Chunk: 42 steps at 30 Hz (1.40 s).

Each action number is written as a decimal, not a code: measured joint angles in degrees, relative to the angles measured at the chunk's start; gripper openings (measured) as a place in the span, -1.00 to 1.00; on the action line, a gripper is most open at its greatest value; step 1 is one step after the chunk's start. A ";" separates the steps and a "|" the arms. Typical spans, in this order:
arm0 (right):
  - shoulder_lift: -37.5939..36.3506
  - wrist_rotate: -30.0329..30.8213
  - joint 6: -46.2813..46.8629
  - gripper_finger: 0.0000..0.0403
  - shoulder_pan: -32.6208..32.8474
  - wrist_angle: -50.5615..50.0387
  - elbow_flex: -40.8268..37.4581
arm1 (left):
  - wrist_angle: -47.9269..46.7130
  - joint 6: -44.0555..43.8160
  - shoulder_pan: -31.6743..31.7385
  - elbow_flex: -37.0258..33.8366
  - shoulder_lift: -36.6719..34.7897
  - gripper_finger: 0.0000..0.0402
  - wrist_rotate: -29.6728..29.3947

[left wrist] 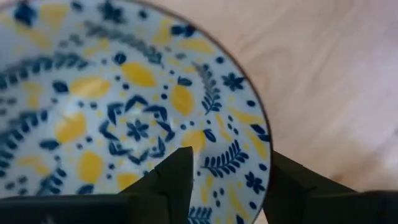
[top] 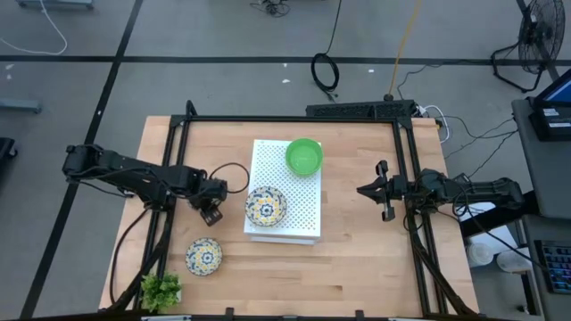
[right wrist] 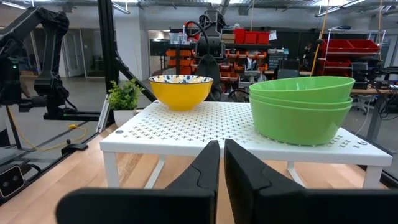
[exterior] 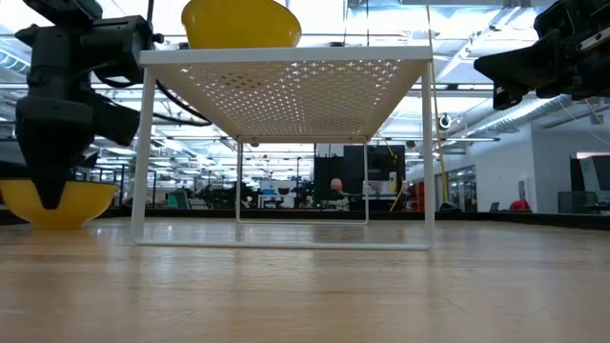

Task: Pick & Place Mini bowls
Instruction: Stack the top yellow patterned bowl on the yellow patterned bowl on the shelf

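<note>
On the bare wood left of the white perforated board (top: 299, 209), near the table's front edge, sits a patterned bowl (top: 203, 257) on its own. That is the one my left gripper (top: 211, 212) has to deal with, I judge. It lies toward the near edge from my fingers, just beside them in the high view. My wrist camera looks straight down into it: one finger (left wrist: 173, 180) shows over the inside, the other (left wrist: 298, 186) outside, so my parted jaws straddle the rim without yet pinching it. A round bowl has no long axis; any rim point will do. My left arm is far nearer than the right gripper (top: 385, 190), which waits closed and empty right of the board. On the board rest another patterned bowl (top: 265, 206) and stacked green bowls (top: 303, 156).
</note>
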 joint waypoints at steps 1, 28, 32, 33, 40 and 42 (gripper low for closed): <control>0.00 0.00 0.00 -0.93 -0.01 0.00 0.00 | -0.02 0.75 0.00 0.00 0.00 -0.23 -0.98; 0.00 0.00 0.00 -0.92 -0.01 0.01 0.00 | -6.53 -0.48 0.02 0.07 -0.02 -0.52 4.69; 0.00 0.00 0.00 -0.93 -0.01 0.01 0.00 | -6.88 -0.51 0.02 0.07 -0.02 -0.53 4.75; 0.00 0.00 -0.01 -0.93 -0.01 0.01 0.00 | -6.94 -0.50 0.02 0.14 -0.02 -0.54 4.75; 0.00 0.00 0.00 -0.94 -0.01 0.01 0.00 | -7.06 0.25 0.02 2.26 -0.85 -0.54 4.73; 0.00 0.00 0.01 -0.93 -0.01 -0.01 0.00 | -7.06 1.24 -0.02 3.23 -1.48 -0.54 4.07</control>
